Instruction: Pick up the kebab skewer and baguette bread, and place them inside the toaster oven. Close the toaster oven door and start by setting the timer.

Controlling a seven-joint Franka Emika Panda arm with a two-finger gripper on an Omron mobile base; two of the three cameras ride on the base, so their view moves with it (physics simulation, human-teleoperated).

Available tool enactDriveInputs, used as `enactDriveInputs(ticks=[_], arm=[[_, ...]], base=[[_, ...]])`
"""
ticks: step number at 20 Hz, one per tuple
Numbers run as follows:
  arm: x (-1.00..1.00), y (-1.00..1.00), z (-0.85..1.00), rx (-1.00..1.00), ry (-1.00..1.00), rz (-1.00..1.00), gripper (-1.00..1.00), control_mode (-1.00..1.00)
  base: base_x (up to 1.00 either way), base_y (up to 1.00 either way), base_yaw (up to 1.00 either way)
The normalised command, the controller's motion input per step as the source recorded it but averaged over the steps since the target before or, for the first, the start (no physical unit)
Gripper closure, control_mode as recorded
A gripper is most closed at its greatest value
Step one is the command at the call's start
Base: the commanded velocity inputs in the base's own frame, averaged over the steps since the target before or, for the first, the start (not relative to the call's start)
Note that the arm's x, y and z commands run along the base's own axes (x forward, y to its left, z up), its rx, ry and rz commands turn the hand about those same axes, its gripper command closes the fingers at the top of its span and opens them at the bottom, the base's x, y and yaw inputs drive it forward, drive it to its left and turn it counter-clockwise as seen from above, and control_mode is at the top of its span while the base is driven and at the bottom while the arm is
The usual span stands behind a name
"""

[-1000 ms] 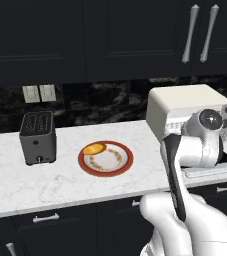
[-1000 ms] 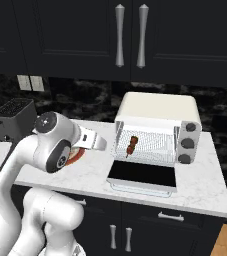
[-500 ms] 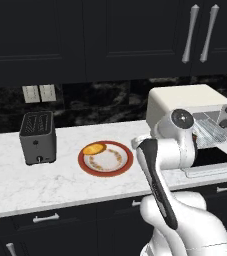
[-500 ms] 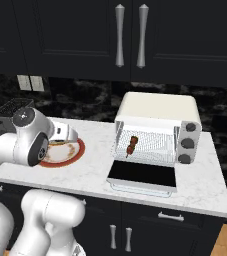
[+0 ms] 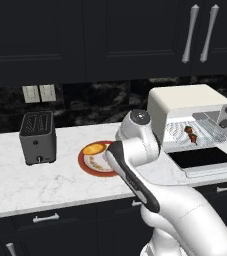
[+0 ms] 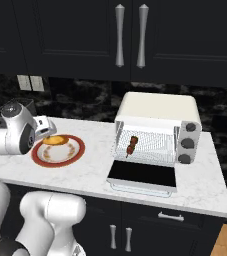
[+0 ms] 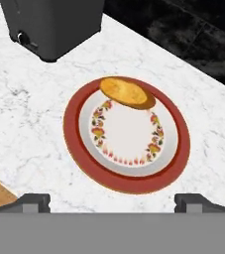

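Just below the hand camera, the gripper [image 7: 112,203] hangs over the white marble bench [image 7: 29,124], its two dark fingertips [image 7: 32,202] standing wide apart with nothing between them. Under it lies the red-rimmed plate [image 7: 79,149], with the baguette bread [image 7: 127,92] resting on its far rim. Beyond the plate stands the dark grey slot toaster [image 5: 37,136]. Farther along the bench, well apart from the plate, the toaster oven [image 6: 157,112] sits with the toaster oven door [image 6: 142,175] folded down flat, and the kebab skewer [image 6: 132,145] lies on the wire rack inside.
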Motion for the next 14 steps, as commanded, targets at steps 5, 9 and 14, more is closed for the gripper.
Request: enactDriveInputs(ticks=[5, 9, 14], arm=[[0.52, 0.41, -0.33, -0.38, 0.11, 0.31, -1.0, -1.0], [0.54, 0.0, -0.06, -0.29, 0.04, 0.24, -1.0, -1.0], [0.6, -0.01, -0.04, -0.22, 0.07, 0.2, -1.0, -1.0]], base=[[0.0, 0.0, 0.0], [0.0, 0.0, 0.0], [0.0, 0.0, 0.0]])
